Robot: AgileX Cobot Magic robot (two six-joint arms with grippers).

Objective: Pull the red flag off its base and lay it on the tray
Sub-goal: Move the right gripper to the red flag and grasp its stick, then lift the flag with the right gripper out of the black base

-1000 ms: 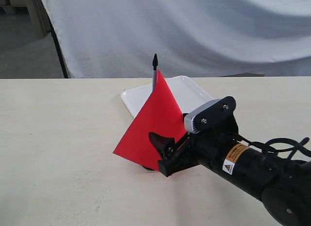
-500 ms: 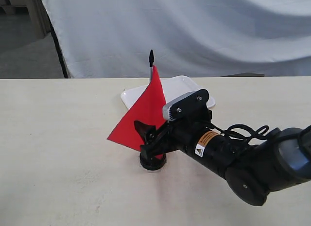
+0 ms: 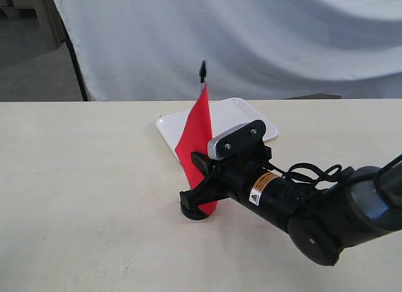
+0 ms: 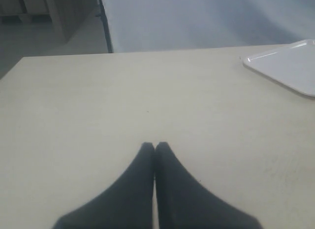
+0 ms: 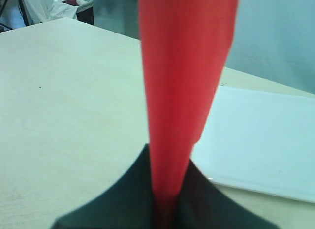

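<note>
Right gripper (image 3: 196,184) clamped low on red flag (image 3: 196,125), cloth bunched between jaws. Flag upright in base (image 3: 190,213), directly under fingers, held by the cloth. Tray (image 3: 248,114) just beyond gripper. Left gripper (image 4: 155,149) closed, empty, well away.
Hazard: base lifts with pole; cloth-only grip slips.

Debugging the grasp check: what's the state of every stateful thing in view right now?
Bright-red cloth flag: upright, cloth pinched.
Round black puck base: on table, pole apparently seated in it.
Glossy white rectangular plastic tray: empty.
Right gripper: shut on flag.
Left gripper: shut, empty.
</note>
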